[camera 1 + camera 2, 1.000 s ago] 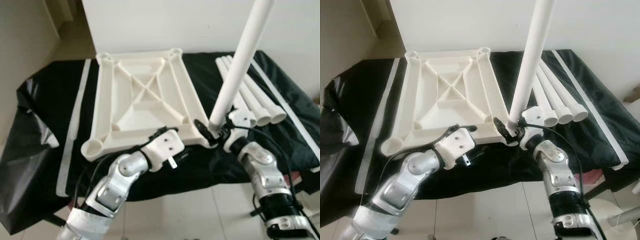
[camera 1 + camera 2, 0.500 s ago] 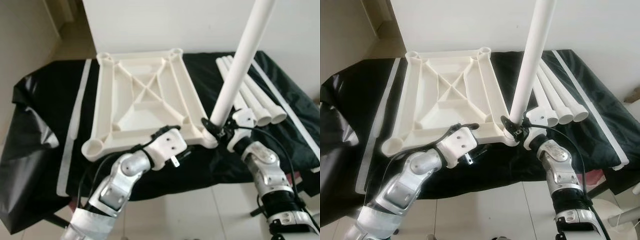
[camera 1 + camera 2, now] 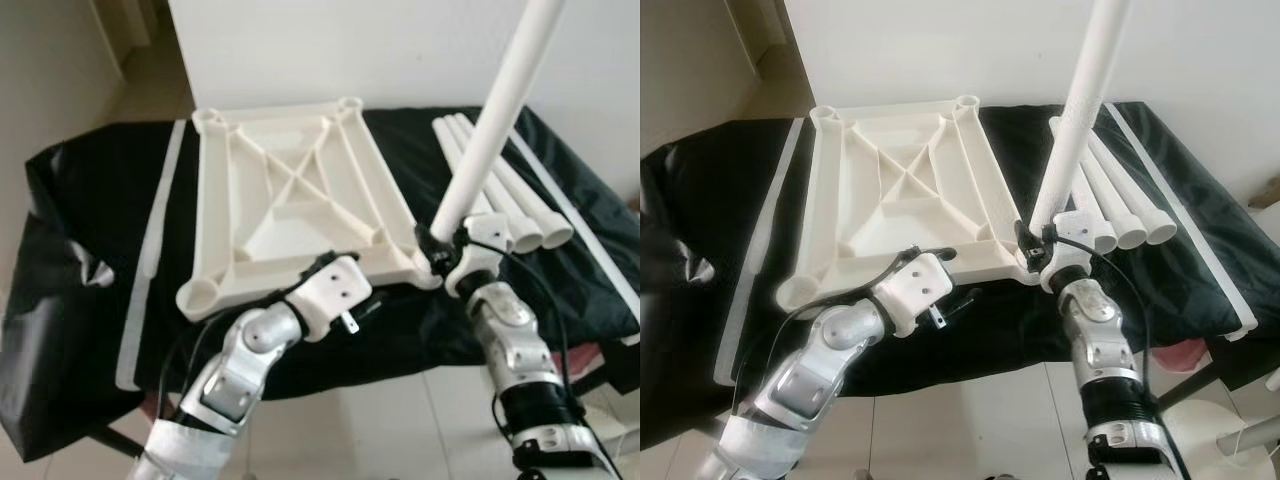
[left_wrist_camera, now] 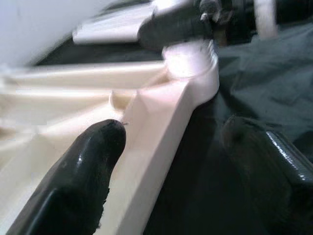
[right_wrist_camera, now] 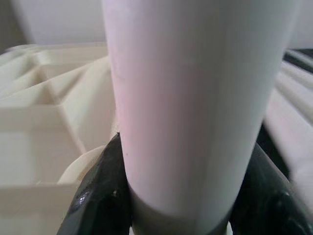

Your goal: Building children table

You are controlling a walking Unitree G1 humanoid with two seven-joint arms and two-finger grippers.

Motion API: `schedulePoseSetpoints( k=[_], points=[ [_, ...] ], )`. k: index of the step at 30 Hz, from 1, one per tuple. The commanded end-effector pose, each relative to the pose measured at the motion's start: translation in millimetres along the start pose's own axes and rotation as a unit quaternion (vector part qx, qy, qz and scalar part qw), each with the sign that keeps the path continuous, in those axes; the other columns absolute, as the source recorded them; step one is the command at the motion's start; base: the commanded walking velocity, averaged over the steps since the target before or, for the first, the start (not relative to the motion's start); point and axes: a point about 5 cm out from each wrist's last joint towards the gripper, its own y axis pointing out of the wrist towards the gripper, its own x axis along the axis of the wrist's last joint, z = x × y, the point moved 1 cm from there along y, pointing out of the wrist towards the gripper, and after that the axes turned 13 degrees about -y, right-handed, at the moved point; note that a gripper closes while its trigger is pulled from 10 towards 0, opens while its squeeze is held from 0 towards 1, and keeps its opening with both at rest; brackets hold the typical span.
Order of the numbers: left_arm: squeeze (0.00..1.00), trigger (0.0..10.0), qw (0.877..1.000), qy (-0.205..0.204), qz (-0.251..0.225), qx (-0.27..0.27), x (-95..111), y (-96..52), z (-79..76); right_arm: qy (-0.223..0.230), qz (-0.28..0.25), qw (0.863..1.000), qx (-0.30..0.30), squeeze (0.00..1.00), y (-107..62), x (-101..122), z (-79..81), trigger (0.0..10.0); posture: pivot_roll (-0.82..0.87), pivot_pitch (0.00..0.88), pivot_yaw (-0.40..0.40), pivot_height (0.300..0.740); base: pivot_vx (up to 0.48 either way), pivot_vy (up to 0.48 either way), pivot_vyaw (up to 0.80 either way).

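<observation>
Counting the parts, you have one cream plastic tabletop (image 3: 290,210) lying underside up on the black sheet (image 3: 90,200), one white table leg (image 3: 490,130) held up, and three more white legs (image 3: 520,215) lying side by side on the sheet to its right. The tabletop shows a ribbed underside with crossed braces in the middle and a round socket at each of its four corners. Your right gripper (image 3: 443,250) has its fingers (image 5: 105,196) clamped on either side of the held leg near its lower end, at the near right corner socket (image 4: 190,66); the leg leans up and to the right. Your left gripper (image 4: 171,161) straddles the tabletop's near edge, fingers spread, one fingertip (image 4: 100,144) over the tabletop and the other over the sheet.
</observation>
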Motion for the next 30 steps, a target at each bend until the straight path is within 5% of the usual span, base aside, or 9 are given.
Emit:
schedulePoseSetpoints(
  k=[1, 6, 13, 30],
  points=[
    [0.00, 10.0, 0.999, -0.053, 0.010, 0.009, -7, -2.3, 3.0, 0.014, 0.062, 0.997, -0.044, 0.00, -10.4, -23, -1.3, 10.0, -0.04, 0.093, 0.006, 0.740, 0.000, 0.000, 0.00],
    [0.00, 10.0, 0.995, -0.103, 0.009, 0.016, -10, -2.5, 5.6, 0.052, 0.081, 0.989, -0.115, 0.00, -12.8, -23, 18.1, 10.0, -0.04, 0.098, 0.006, 0.740, 0.000, 0.000, 0.00],
    [0.00, 10.0, 0.993, -0.109, 0.000, 0.036, -9, -1.1, 10.1, 0.081, 0.069, 0.988, -0.110, 0.00, -6.9, -8, 35.3, 10.0, -0.05, 0.098, 0.012, 0.740, 0.000, 0.000, 0.00],
    [0.00, 10.0, 0.996, -0.085, -0.013, 0.013, -3, -0.4, 5.0, 0.047, 0.051, 0.993, -0.100, 0.00, -8.7, -7, 22.1, 10.0, -0.04, 0.072, 0.004, 0.740, 0.000, 0.000, 0.00]
  ],
)
